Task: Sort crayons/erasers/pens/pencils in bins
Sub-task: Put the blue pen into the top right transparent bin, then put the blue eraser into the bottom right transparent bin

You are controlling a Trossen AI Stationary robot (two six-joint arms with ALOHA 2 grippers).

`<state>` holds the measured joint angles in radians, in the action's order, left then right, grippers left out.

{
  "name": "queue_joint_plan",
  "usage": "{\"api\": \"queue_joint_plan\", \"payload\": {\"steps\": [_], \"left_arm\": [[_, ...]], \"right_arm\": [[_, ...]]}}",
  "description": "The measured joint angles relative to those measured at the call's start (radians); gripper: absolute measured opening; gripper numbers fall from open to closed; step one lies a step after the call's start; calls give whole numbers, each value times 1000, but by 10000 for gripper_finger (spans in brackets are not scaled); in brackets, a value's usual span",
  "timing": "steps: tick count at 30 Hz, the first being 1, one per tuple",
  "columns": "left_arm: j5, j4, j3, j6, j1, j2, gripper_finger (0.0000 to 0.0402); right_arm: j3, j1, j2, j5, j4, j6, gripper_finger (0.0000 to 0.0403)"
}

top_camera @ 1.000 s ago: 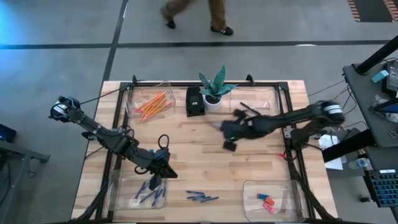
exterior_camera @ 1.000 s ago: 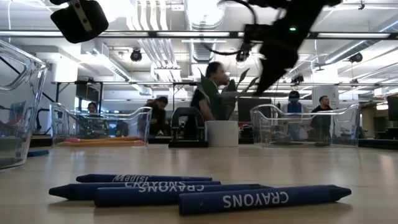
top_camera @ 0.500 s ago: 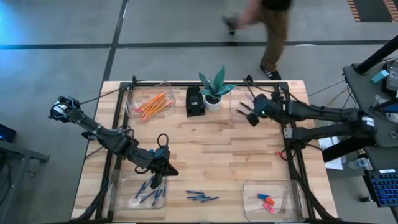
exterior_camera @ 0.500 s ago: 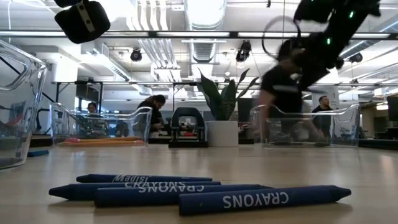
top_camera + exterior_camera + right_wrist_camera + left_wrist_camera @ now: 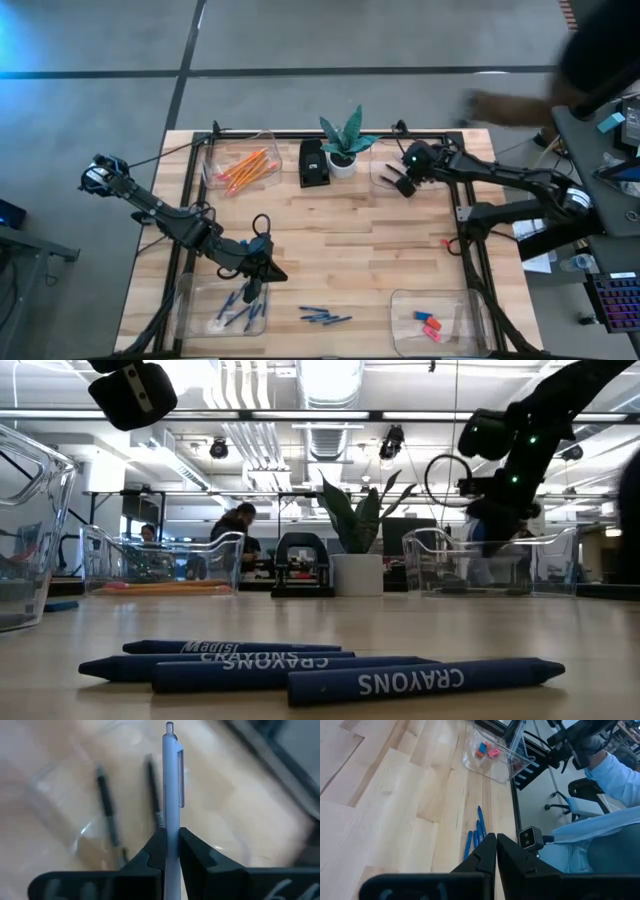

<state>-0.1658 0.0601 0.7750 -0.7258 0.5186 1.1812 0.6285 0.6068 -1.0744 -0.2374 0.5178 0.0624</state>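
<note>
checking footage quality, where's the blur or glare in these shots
High view: a person at the top right is a dark motion smear. Right wrist view: the pen in the right tool is sharp, the bin beyond it soft. Low view: bright ceiling lights glare; crayons are crisp.

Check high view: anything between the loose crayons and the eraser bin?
Nothing. In the high view the crayons lie on the table's near edge, and only bare wood separates them from the eraser bin. The left wrist view shows the same bare stretch.
</note>
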Motion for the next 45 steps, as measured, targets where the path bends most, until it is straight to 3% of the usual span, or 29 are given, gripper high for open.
{"api": "queue_joint_plan", "payload": {"steps": [3, 16, 27, 35, 39, 45], "left_arm": [[0, 0, 0, 0, 0, 0, 0], [0, 2, 0, 0, 0, 0, 0], [-28, 3, -3, -2, -7, 0, 0], [-34, 35, -18, -51, -42, 0, 0], [-34, 142, -21, -80, -51, 0, 0], [-102, 438, -26, -275, -77, 0, 0]], "right_arm": [[0, 3, -52, 61, -12, -30, 26], [4, 3, -213, 68, -90, -69, 46], [15, 3, -130, 54, -61, -55, 121], [106, -9, -22, 54, 50, 1, 128], [137, -60, 48, 56, 74, 46, 123], [137, -203, 122, 58, 75, 125, 127]]}}
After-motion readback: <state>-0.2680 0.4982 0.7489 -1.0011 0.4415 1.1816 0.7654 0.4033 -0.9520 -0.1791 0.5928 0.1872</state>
